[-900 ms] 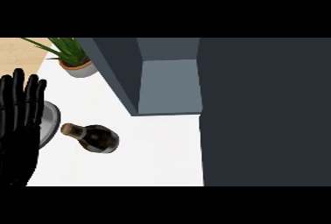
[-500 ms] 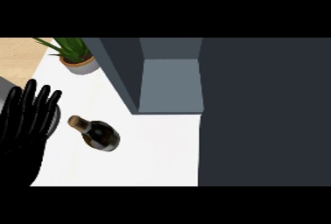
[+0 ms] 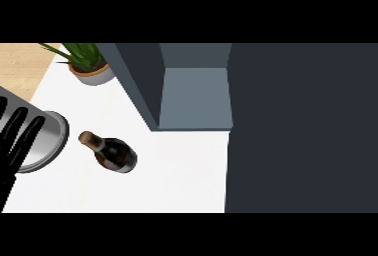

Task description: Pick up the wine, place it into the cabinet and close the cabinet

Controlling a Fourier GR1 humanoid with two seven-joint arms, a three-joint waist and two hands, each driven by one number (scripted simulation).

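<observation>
1. Wine bottle [image 3: 112, 152]: dark, with a brown top. It sits on the white counter [image 3: 170, 175], apart from everything else, left of the middle and in front of the cabinet's opening. Nothing is touching it.
2. At the far left, beyond the counter's edge, there is a strip of pale wooden floor [image 3: 18, 65].
3. The left hand [image 3: 16, 145] comes in at the left edge with its black fingers straight and spread. It has hold of nothing. It overlaps a metal pot [image 3: 53, 131], which stands just left of the bottle with a gap between them.
4. A potted plant [image 3: 88, 67] stands at the back left of the counter, well away from the bottle.
5. The grey cabinet [image 3: 196, 97] is open, and its pale inside floor shows bare. Its dark side wall lies between the plant and the opening.
6. A large dark panel [image 3: 303, 125] fills the right side from top to bottom. I cannot tell whether it is the cabinet's door.
7. The hand's palm and forearm are cut off at the left edge, and the hand hides part of the pot. From this steep angle I cannot tell whether the bottle stands upright or leans.
</observation>
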